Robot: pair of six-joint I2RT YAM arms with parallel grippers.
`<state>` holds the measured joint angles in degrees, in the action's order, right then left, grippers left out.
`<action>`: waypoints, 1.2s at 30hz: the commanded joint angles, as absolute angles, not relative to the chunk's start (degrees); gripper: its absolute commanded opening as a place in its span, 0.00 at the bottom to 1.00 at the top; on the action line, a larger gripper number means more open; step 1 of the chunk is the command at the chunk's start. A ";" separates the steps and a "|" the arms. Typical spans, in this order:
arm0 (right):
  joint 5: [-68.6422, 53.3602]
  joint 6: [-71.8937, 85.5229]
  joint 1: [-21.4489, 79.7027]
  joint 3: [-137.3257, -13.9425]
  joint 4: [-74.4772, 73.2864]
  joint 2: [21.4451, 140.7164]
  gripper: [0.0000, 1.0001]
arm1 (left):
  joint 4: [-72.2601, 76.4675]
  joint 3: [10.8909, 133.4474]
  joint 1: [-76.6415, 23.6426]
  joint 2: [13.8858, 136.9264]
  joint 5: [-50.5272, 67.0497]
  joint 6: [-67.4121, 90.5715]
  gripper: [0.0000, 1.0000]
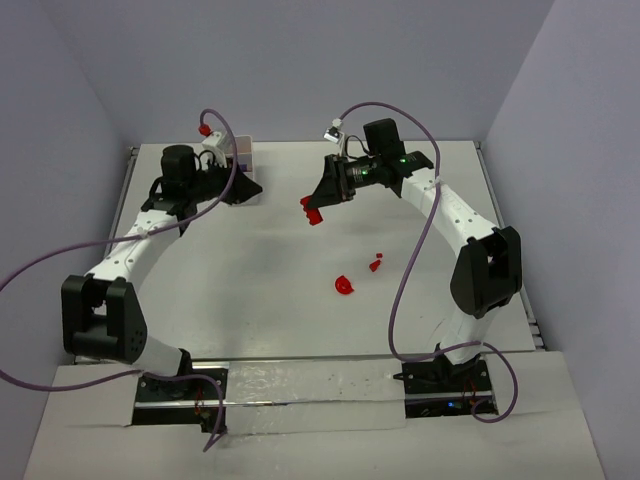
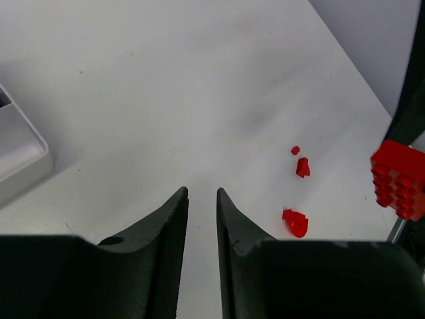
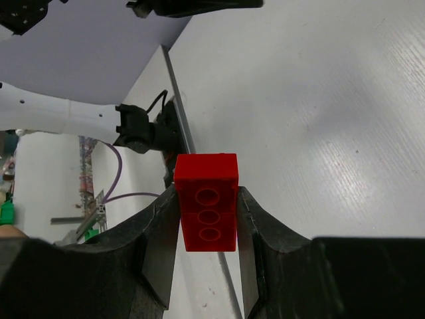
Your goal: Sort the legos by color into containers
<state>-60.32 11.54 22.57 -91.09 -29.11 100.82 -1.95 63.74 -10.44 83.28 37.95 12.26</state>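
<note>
My right gripper (image 1: 313,207) is shut on a red lego brick (image 3: 206,209) and holds it above the table, right of the white tray (image 1: 241,151). The brick also shows in the left wrist view (image 2: 398,179). My left gripper (image 1: 250,190) hangs just in front of the tray with its jaws a narrow gap apart and nothing between them (image 2: 201,193). A tray corner (image 2: 16,149) shows at the left of that view. A round red piece (image 1: 344,285) and a smaller red piece (image 1: 376,265) lie on the table. The tray's contents are hidden.
The white table ends at a metal rail (image 1: 130,190) on the left. Purple cables (image 1: 405,270) loop off both arms. A further tiny red bit (image 2: 295,150) lies beyond the small red piece.
</note>
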 commanded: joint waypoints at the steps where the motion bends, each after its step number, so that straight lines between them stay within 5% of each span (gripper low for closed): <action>1: -60.51 12.13 22.50 -91.04 -26.95 100.81 0.00 | 0.28 67.86 -10.28 86.57 38.86 14.92 0.31; 7: -63.60 15.50 22.41 -90.55 -24.50 102.40 0.00 | 16.87 64.57 -10.61 88.50 63.43 27.51 0.57; 13: -68.22 26.16 22.11 -87.34 -15.02 103.80 0.00 | 25.44 60.46 -11.33 86.86 69.53 36.87 0.72; 20: -61.47 50.03 21.15 -77.57 1.84 101.66 0.00 | 18.54 55.82 -14.16 81.34 54.46 33.69 0.78; 29: -30.94 60.86 21.18 -82.79 -24.13 100.38 0.00 | 1.30 61.21 -21.83 81.53 32.80 19.20 0.78; 36: -29.73 65.67 21.09 -80.22 -25.16 99.29 0.00 | -3.25 65.54 -27.53 84.51 26.90 16.31 0.77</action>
<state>-33.55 61.10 21.36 -80.01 -22.39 102.96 0.12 61.62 -25.36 83.16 32.53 19.45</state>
